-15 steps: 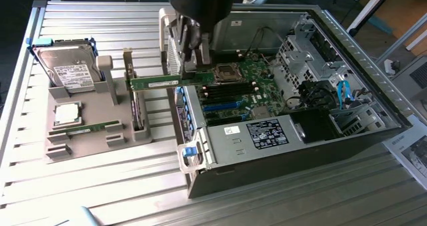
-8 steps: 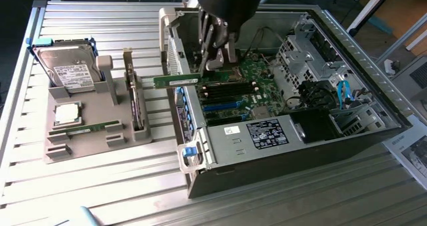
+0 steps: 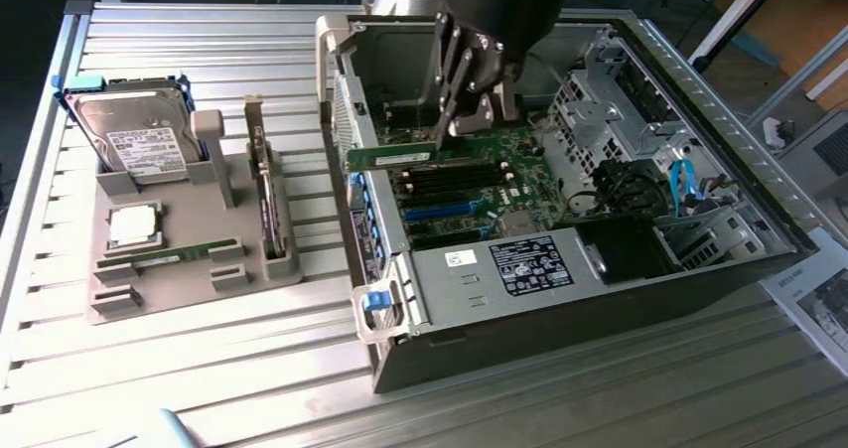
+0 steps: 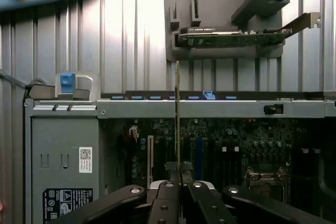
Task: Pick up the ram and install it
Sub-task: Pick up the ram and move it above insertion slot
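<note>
Exterior view: your gripper (image 3: 467, 120) hangs over the open computer case (image 3: 530, 349), its jaws clamped on one end of the ram (image 3: 395, 156). The green stick is held level and on edge, its free end reaching toward nine o'clock, near the case wall. It sits in the air high above the motherboard (image 3: 464, 205), over the memory slots (image 3: 458, 178), and is not seated in any of them. At nine o'clock from the case, on the exterior view's left, a grey tray (image 3: 179, 220) rests on the slatted metal table (image 3: 199, 369). The tray carries a hard drive (image 3: 139, 140) at its twelve o'clock end, a processor (image 3: 135, 225) near its middle, a second memory stick (image 3: 166, 257) just below that, and an expansion card (image 3: 272, 205) standing on edge along its three o'clock side.

Wrist view: you see the ram (image 4: 177, 108) edge-on as a thin line running straight out from the gripper (image 4: 178, 174), the black fingers (image 4: 167, 198) closed tight against its faces. The motherboard (image 4: 236, 145) lies behind it, and the stick's far end crosses the case rim (image 4: 220, 109). Beyond the rim you see the tray (image 4: 220, 3) with the expansion card (image 4: 231, 38).
</note>
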